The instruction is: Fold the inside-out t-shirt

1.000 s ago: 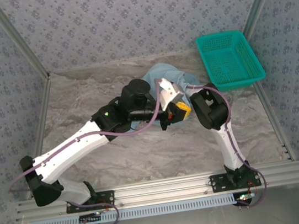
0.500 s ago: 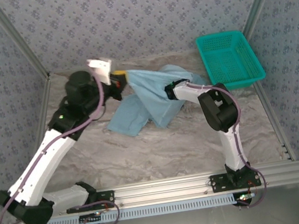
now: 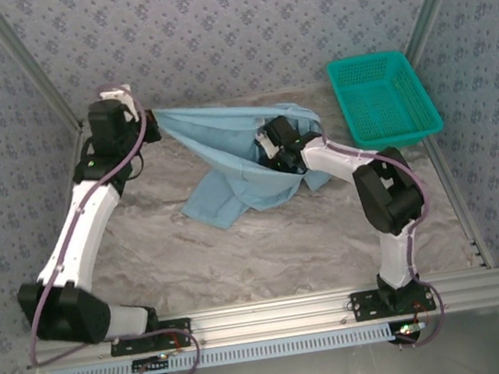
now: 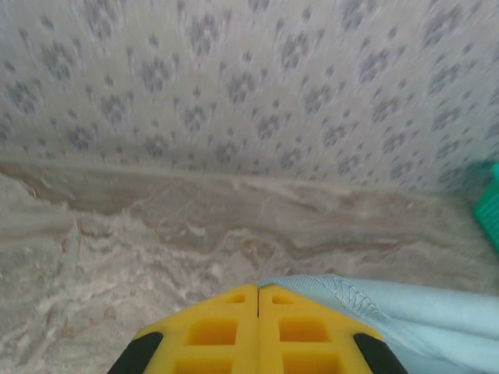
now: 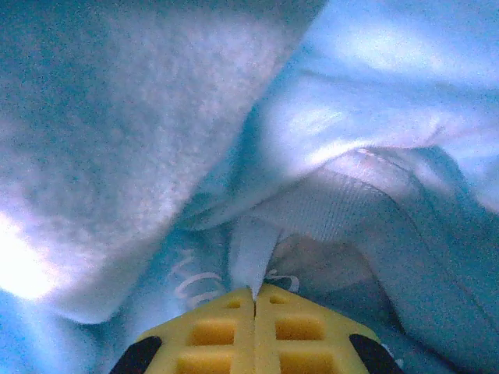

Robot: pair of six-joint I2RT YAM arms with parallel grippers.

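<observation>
1. Overhead, the inside-out t-shirt (image 3: 225, 144) hung stretched across the back of the table (image 3: 268, 249), with one edge pulled taut towards the far-left corner.
2. The left gripper (image 3: 149, 119) sat close to the corner where the side and back walls meet. In the left wrist view its yellow jaws (image 4: 258, 290) were pressed together, and the shirt's stitched hem (image 4: 351, 294) came out at their right side.
3. The right gripper (image 3: 273, 142) was buried in the cloth near the shirt's middle. Its jaws (image 5: 254, 292) were closed on a narrow strip of light-blue fabric (image 5: 253, 261).
4. A loose lower flap (image 3: 210, 202) lay on the marble-patterned top.
5. The teal basket (image 3: 381, 99) stood at the far right, just apart from the shirt's right edge.
6. The near half of the table lay bare in front of the cloth.
</observation>
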